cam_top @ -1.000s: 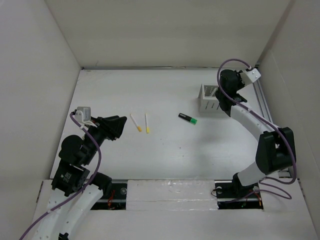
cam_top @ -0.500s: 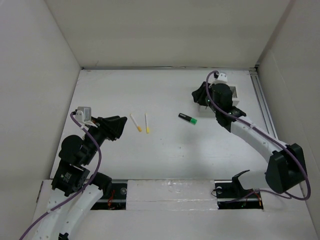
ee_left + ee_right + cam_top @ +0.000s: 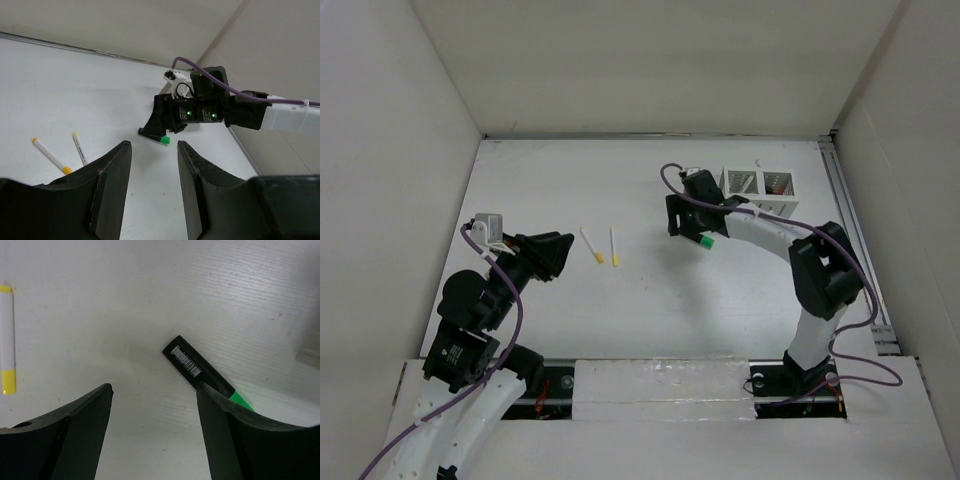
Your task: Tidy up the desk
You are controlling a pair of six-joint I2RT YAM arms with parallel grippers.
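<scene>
Top external view, contents as seen.

1. Desk point(image 3: 650, 320): white matte tabletop. It fills the floor of a white-walled enclosure and lies under both arms. A metal rail point(image 3: 850, 225) runs along its right edge.

2. Slotted box point(image 3: 760, 186): small, white, two compartments, upright at the far right of the desk, near the rail. Its contents are too small to tell.

3. Marker point(image 3: 705, 242): black barrel with a green cap, lying flat on the desk, near the box on its left. The right wrist view shows a barcode label on the barrel, which runs diagonally. The green end passes behind one finger.

4. Yellow-capped pens, two: the left one point(image 3: 592, 245) and the right one point(image 3: 614, 245), white barrels. They lie flat, near each other but apart, left of the marker and between the two grippers.

5. Right gripper point(image 3: 677, 222): low over the marker, jaws spread wide. The barrel sits under the gap, close to one finger. Whether that finger touches the barrel cannot be told. Nothing is grasped.

6. Left gripper point(image 3: 558, 256): at the desk's left side, just left of the pens and pointing towards them. Its jaws are parted with nothing between them.
</scene>
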